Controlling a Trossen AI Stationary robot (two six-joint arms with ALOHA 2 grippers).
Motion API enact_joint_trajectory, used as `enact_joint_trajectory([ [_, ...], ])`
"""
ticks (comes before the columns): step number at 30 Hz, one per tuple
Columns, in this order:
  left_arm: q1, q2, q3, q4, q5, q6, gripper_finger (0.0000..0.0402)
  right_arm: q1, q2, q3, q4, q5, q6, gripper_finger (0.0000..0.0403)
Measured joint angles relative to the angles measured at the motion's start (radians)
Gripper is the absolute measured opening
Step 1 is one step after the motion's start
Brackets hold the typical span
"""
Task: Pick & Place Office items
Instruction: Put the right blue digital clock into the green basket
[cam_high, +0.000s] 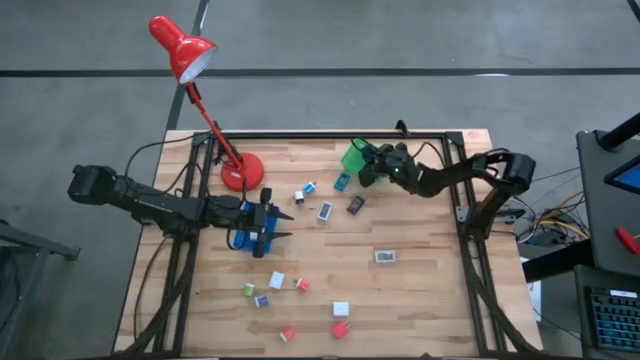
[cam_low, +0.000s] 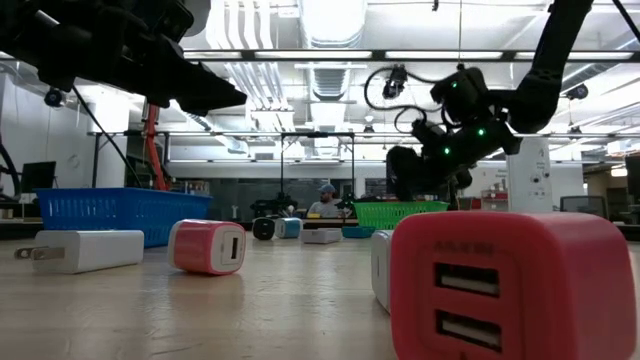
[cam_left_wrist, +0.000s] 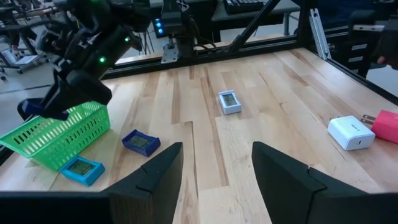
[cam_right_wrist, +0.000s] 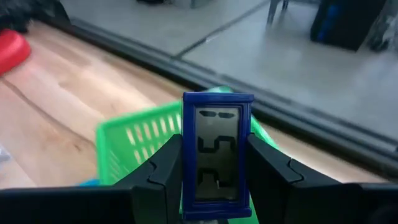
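On the pale plank table (cam_high: 420, 290), glossy rounded red (cam_low: 513, 285) and white chargers (cam_low: 88, 250) lie scattered at six o'clock. The left gripper (cam_high: 283, 224), fingers parted and empty, hovers beside the blue slatted tray (cam_high: 243, 233). At one o'clock, the right gripper (cam_right_wrist: 214, 171) pinches an upright blue-framed flat clock (cam_right_wrist: 217, 154) above the green mesh basket (cam_right_wrist: 134, 140).

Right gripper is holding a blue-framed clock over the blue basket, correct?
Not quite. The right gripper is shut on the blue-framed clock, but it hangs over the green basket, not the blue one. The right wrist view shows the green mesh directly behind the clock; the blue basket sits under the left arm in the high view.
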Motion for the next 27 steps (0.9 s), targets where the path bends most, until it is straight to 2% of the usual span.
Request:
enact_joint_trajectory([
  [9,0.0,0.0,0.0,0.0,0.0,0.0,0.0195,-0.014,0.0,0.102,-0.221,-0.058,0.001,0.0126],
  [19,0.0,0.0,0.0,-0.002,0.0,-0.003,0.0195,-0.016,0.0,0.268,-0.579,-0.08,-0.015,0.0126],
  [27,0.0,0.0,0.0,-0.008,0.0,-0.003,0.0195,-0.031,0.0,0.324,-0.699,-0.132,-0.019,0.0126],
])
